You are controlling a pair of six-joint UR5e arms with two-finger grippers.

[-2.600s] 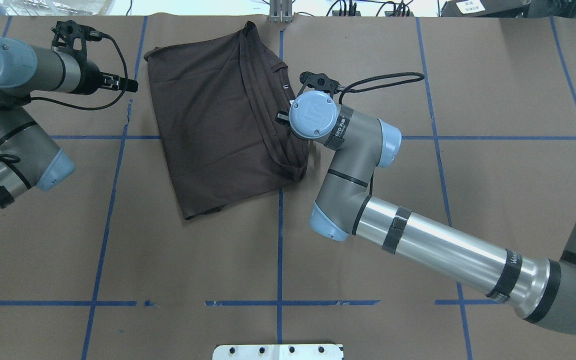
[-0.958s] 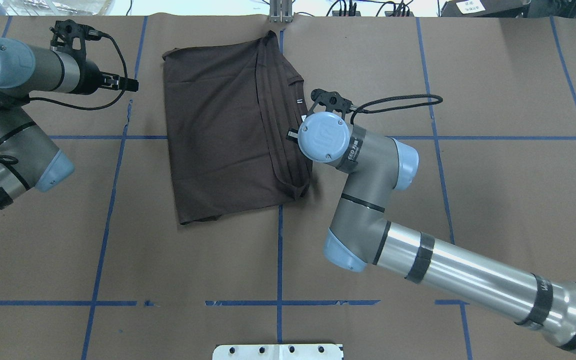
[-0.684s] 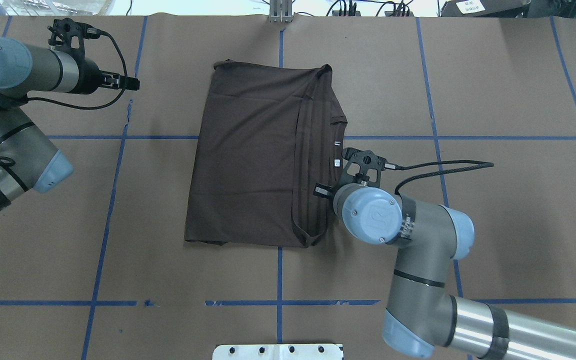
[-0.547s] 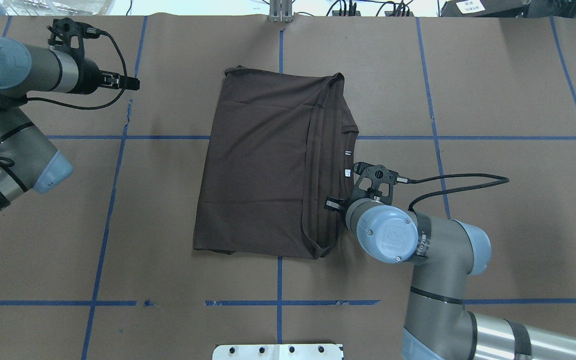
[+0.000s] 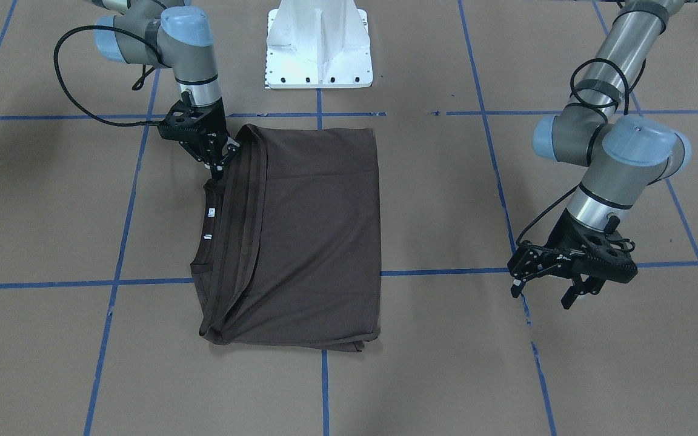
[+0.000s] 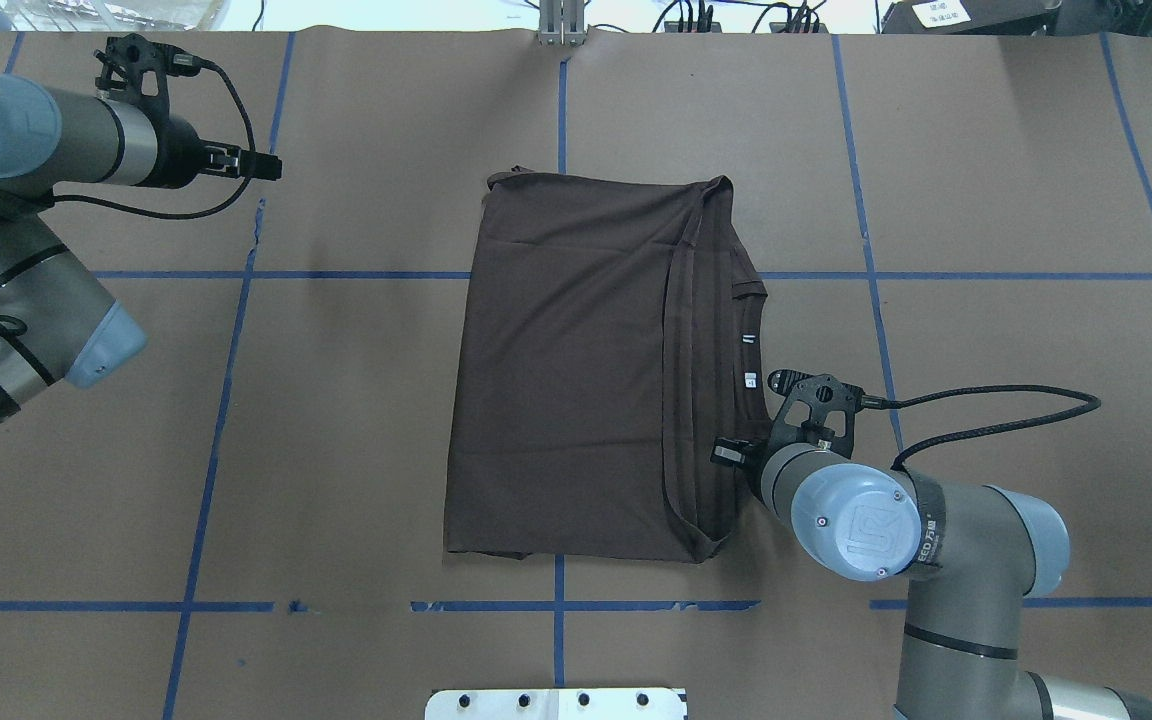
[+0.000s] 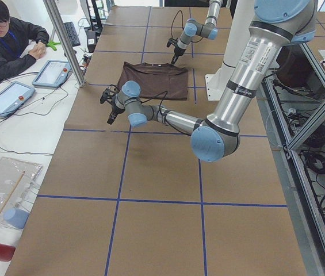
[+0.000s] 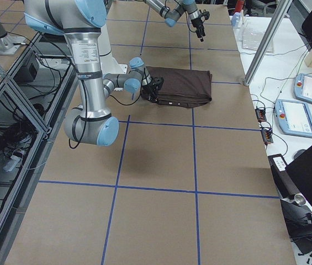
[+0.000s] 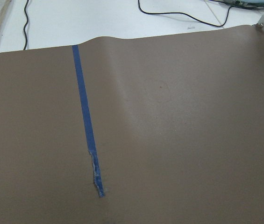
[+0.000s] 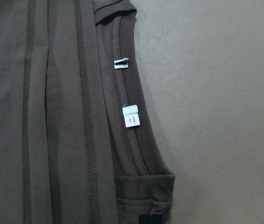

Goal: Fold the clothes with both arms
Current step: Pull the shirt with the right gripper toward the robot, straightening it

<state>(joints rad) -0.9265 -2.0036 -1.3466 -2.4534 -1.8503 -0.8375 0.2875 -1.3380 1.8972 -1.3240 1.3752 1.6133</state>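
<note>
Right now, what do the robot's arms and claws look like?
The left arm and right arm are silver-grey tubes with light-blue round joint caps, black bands and black cables. The left gripper and right gripper are black, with two fingers each.

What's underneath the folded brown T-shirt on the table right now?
Around the T-shirt only the brown paper cover shows, and the blue tape lines run in beneath its edges from several sides. Whatever lies directly under the fabric is covered and cannot be seen.
</note>
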